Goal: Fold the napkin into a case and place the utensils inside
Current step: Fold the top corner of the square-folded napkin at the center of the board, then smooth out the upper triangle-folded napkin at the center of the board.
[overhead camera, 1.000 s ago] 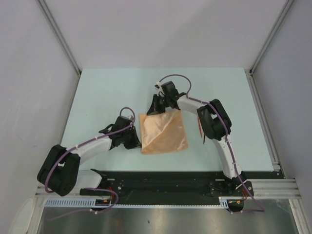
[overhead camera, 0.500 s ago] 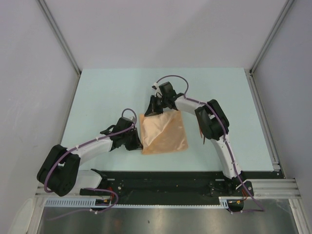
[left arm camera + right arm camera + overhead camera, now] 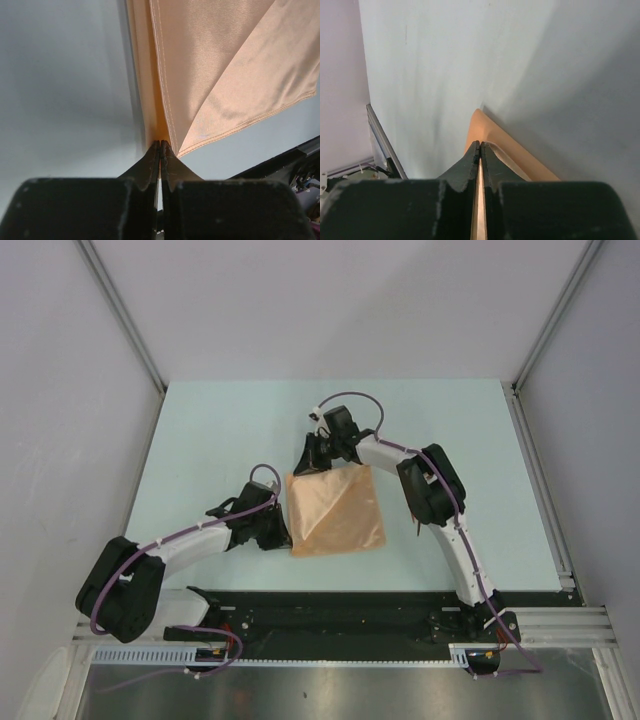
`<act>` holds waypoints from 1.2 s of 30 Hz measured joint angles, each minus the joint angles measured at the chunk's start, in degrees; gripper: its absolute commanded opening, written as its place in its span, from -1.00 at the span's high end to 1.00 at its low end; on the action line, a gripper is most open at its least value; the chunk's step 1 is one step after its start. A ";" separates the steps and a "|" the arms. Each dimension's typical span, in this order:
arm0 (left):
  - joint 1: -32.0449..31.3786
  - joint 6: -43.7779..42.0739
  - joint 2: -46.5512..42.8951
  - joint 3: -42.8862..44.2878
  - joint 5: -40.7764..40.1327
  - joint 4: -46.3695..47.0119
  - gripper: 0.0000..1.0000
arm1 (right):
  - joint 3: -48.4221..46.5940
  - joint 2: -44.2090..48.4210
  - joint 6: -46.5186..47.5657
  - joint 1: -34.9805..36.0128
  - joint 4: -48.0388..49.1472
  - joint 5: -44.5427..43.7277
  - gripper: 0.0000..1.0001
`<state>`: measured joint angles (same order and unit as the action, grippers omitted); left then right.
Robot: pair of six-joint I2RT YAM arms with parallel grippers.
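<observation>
The peach-orange napkin point(image 3: 335, 512) lies partly folded on the pale table point(image 3: 220, 430), with a diagonal crease across it. My left gripper point(image 3: 283, 533) is shut on the napkin's near left corner, and the left wrist view shows its tips point(image 3: 160, 143) pinching the cloth point(image 3: 215, 65) where two layers meet. My right gripper point(image 3: 305, 468) is shut on the far left corner, with cloth point(image 3: 485, 130) running between its tips point(image 3: 480, 144). A sliver of a reddish-brown utensil point(image 3: 416, 528) shows beside the right arm. The rest is hidden.
The right arm's elbow point(image 3: 430, 490) hangs over the table just right of the napkin. The black base rail point(image 3: 340, 610) runs along the near edge. Grey walls and a metal frame enclose the table.
My right gripper has moved a little to the left and farther away, sliding along the napkin's far edge towards its left corner. The left gripper has stayed in place on its corner.
</observation>
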<state>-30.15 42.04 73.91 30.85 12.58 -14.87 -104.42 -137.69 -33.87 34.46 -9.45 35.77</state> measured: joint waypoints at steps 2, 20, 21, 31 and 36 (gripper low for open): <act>0.00 -0.02 0.00 0.00 0.00 -0.02 0.91 | -0.61 -0.85 0.00 0.00 0.04 0.15 0.88; 0.00 -0.96 -12.90 6.19 -9.55 -12.52 0.60 | 2.32 8.15 5.68 -2.93 -9.55 -2.75 -0.41; 0.00 -1.38 -12.44 7.04 -8.24 -11.19 0.66 | 5.31 11.43 6.47 -3.58 -9.88 -3.17 -0.40; -0.50 -1.97 1.31 5.07 3.91 1.99 0.86 | 34.80 25.94 6.29 -13.64 6.86 7.54 0.50; -0.52 -1.84 1.33 0.59 4.83 5.92 0.87 | 35.45 18.82 4.15 -15.56 13.94 12.55 0.55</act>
<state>-30.68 40.21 75.24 31.44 17.41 -8.95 -68.97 -118.87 -29.71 18.90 4.49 48.31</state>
